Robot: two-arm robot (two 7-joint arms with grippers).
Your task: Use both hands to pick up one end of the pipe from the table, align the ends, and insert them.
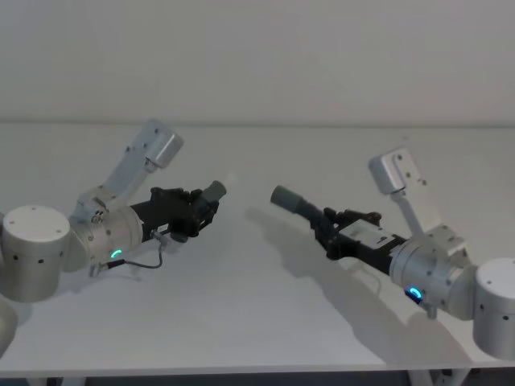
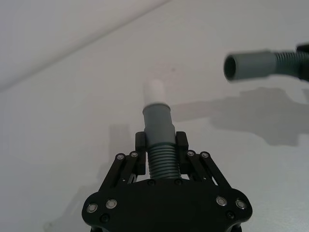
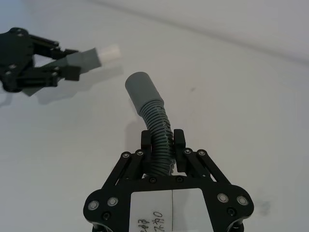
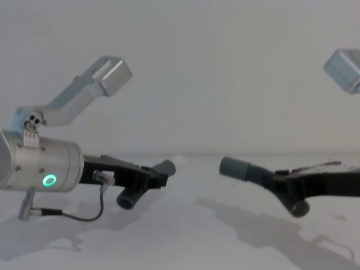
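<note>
Head view: left claw point(image 1: 197, 211) sits centre-left of frame, clamped on the thin hose point(image 1: 213, 193). Right claw point(image 1: 328, 229) sits centre-right, clamped on the thick hose point(image 1: 294, 201). Both pieces are off the tabletop point(image 1: 257, 322), each with a shadow point(image 1: 278, 241) under it. The two free ends face each other across the middle of the frame, well apart and not touching. The thin hose points up and right, the thick hose up and left.

Left wrist view: the fingers point(image 2: 141, 142) of the left claw pinch the ribbed part just behind the smooth cuff point(image 2: 158, 121). A whitish tip point(image 2: 154, 91) sticks out past the cuff. The socket point(image 2: 246, 65) of the thick hose shows farther off with its dark mouth open. It is not in line with the tip.

Right wrist view: the right claw grips the thick hose on its ribs, and the hose bends on its way out to the socket. The left claw shows farther off, with the whitish tip pointing out from it.

Chest view: a green ring light point(image 4: 49, 180) glows on the left arm at lower left. The thin hose's tail end hangs below the left claw. The right claw comes in from the right edge, with the thick hose's tail end below it. Cuff and socket sit at about the same height mid-frame, with a clear gap between them.
</note>
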